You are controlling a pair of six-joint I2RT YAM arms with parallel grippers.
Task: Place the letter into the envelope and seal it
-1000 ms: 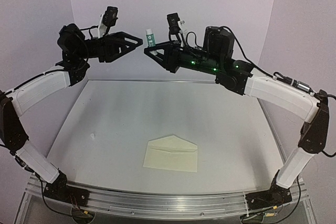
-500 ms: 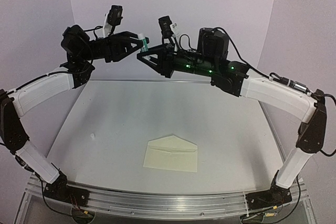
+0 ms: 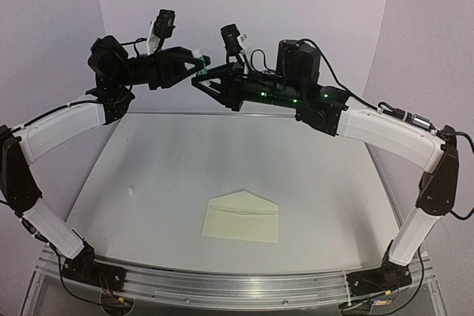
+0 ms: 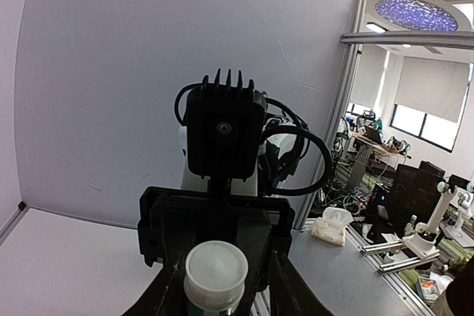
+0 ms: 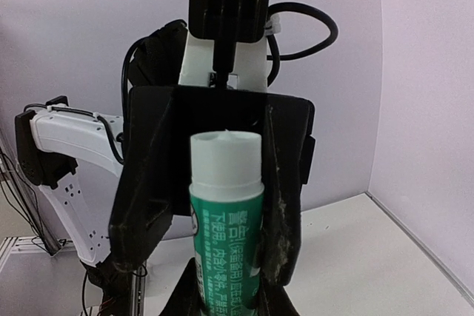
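Note:
The cream envelope (image 3: 241, 217) lies flat on the white table near the front, its triangular flap open and pointing away from me. The letter is not in view. Both grippers are raised high at the back and meet there. My right gripper (image 3: 198, 76) (image 5: 226, 286) is shut on the green body of a glue stick (image 5: 226, 220) and holds it upright. My left gripper (image 3: 195, 58) (image 4: 222, 295) reaches in from the left, and its fingers (image 5: 148, 190) are closing around the stick's white cap (image 4: 215, 275) but do not grip it yet.
The white table (image 3: 163, 160) is bounded by purple walls behind and at both sides, with an aluminium rail (image 3: 222, 286) along the near edge. A small speck (image 3: 131, 192) lies left of the envelope. Both arms arch high over the table.
My two grippers have come together: the right one carried the glue stick leftward and the left one moved right until its fingers enclosed the cap. The envelope has not moved.

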